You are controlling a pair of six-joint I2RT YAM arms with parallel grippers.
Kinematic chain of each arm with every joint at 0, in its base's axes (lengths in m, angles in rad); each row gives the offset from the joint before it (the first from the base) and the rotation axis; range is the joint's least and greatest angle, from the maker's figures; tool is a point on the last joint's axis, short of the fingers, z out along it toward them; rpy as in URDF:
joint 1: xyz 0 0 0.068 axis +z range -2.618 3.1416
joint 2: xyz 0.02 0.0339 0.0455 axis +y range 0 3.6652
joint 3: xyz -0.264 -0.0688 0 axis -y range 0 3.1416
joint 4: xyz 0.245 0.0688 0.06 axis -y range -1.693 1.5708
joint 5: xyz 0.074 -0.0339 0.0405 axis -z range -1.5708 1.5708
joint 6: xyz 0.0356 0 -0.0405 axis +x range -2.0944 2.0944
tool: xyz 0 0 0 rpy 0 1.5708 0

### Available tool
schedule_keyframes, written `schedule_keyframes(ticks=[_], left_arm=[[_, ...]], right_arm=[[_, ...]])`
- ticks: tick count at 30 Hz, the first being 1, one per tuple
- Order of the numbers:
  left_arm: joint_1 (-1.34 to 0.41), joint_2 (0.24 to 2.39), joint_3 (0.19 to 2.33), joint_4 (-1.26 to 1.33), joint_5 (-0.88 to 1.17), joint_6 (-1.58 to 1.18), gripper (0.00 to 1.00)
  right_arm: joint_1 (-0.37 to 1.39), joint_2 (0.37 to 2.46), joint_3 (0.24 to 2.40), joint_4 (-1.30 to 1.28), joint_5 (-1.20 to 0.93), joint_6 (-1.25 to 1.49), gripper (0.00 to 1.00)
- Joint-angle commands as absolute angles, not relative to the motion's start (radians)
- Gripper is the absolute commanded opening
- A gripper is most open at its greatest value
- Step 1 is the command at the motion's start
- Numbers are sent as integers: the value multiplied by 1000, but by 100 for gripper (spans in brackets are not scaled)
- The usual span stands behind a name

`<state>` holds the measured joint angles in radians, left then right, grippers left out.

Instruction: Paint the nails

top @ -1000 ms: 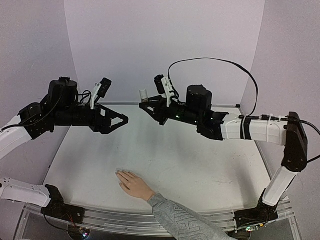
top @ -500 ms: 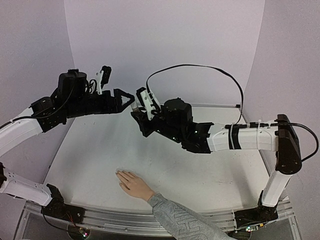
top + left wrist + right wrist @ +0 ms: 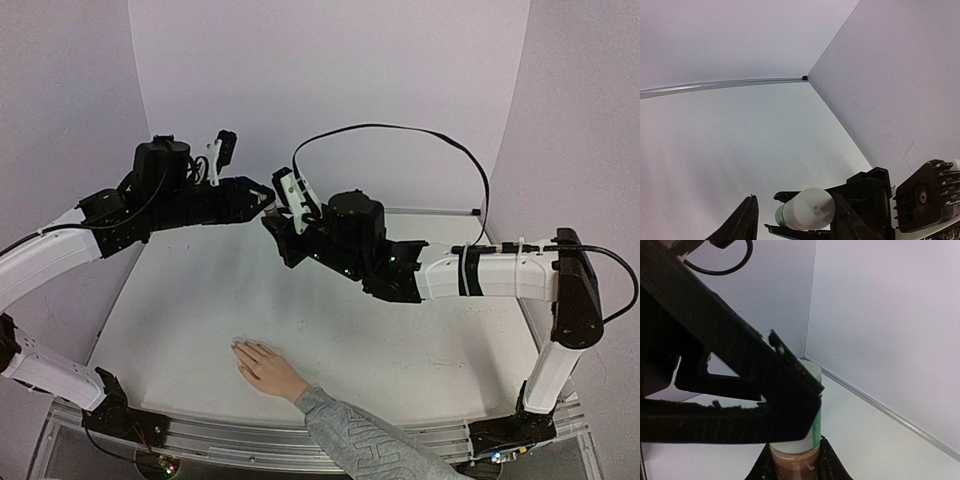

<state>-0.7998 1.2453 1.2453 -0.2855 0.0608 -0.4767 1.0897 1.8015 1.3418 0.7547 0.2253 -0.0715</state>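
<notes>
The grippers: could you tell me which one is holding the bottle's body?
The right gripper, shut on the bottle at its lower body; the left gripper only straddles the white cap, one finger apart from it.

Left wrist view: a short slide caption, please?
Left fingers flank the white cap; right fingers hold the bottle.

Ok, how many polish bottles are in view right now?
1. The small white-and-green bottle is held in the air above the table: right tool shut on its body, left tool open around its white end. Parts of the table are covered, so another could be hidden.
</notes>
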Motion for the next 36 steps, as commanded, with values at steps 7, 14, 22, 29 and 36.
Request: schedule_keyframes(ticks=[7,14,22,29,36], left_arm=[[-801,1269,1310,-235,94,-450,32],[-807,1268,1269,-235,148,-438,19],[-812,1241,1188,-230,335,-326,9],[-810,1191,1117,-224,792,-61,1],[-810,1236,1155,-224,1020,28,0]], right_arm=[[1098,1802,1398,810,224,-80,0],[1098,1796,1399,809,210,-70,0],[1072,1751,1381,809,7,-62,0],[900,1687,1327,890,-1024,51,0],[887,1658,1312,986,-1232,192,0]])
